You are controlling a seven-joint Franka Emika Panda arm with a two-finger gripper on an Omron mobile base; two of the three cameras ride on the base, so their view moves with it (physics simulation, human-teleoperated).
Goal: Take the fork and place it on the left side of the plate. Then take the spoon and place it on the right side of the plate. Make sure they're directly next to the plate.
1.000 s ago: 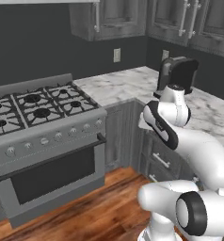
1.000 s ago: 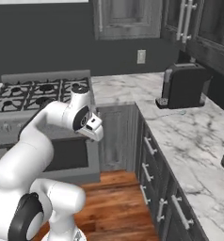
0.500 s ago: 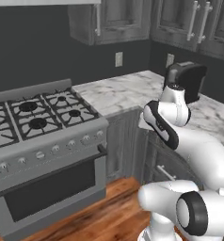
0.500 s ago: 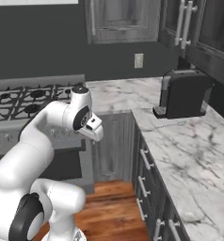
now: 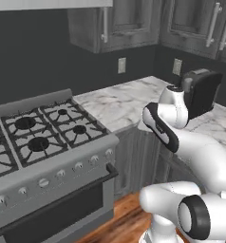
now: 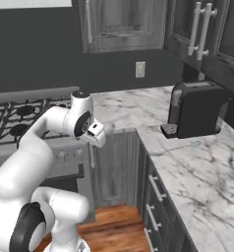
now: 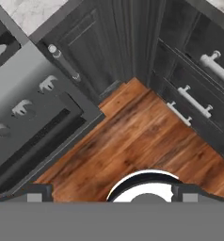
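The fork, the spoon and the plate are out of view. My gripper (image 7: pixel 113 194) is open, its two dark tips wide apart with nothing between them. It points down at the wooden floor (image 7: pixel 132 136) in front of the corner cabinets. In the right base view the hand (image 6: pixel 95 134) hangs folded close to the arm, level with the counter edge beside the stove.
A gas stove (image 5: pixel 43 142) with an oven door stands on the left. A marble counter (image 5: pixel 119 102) runs around the corner, with a black coffee machine (image 6: pixel 197 110) on it. Dark drawers with bar handles (image 7: pixel 195 101) line the right side. Wall cabinets (image 6: pixel 124 24) hang above.
The whole picture has shifted in both base views, so the base has driven: the counter corner and coffee machine sit lower and closer. The arm keeps its folded pose and the gripper stays open.
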